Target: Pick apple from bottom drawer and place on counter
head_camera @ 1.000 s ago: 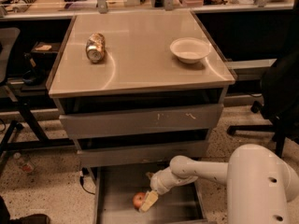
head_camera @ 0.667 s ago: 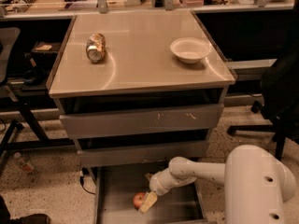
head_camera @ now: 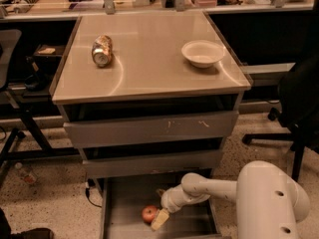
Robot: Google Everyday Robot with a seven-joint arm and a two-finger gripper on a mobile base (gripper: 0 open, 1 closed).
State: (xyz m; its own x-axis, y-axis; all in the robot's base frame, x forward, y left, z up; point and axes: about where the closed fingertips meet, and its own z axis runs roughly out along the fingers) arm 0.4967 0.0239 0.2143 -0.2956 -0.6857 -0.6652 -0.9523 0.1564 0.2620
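The apple (head_camera: 149, 213), small and red-orange, lies on the floor of the open bottom drawer (head_camera: 124, 195), near its middle. My gripper (head_camera: 158, 218) reaches down into the drawer from the right and sits at the apple's right side, one pale finger (head_camera: 160, 219) touching or almost touching it. The white arm runs back to the robot body at the lower right. The counter (head_camera: 149, 59) is the glossy beige top of the cabinet above.
A crushed metal can (head_camera: 102, 50) lies on the counter's left side. A white bowl (head_camera: 203, 53) stands on its right side. Two upper drawers (head_camera: 149, 128) sit slightly open above the bottom one. A black chair (head_camera: 299, 108) stands at the right.
The gripper has stayed beside the apple in the drawer; the arm has shifted only slightly. The apple has not moved.
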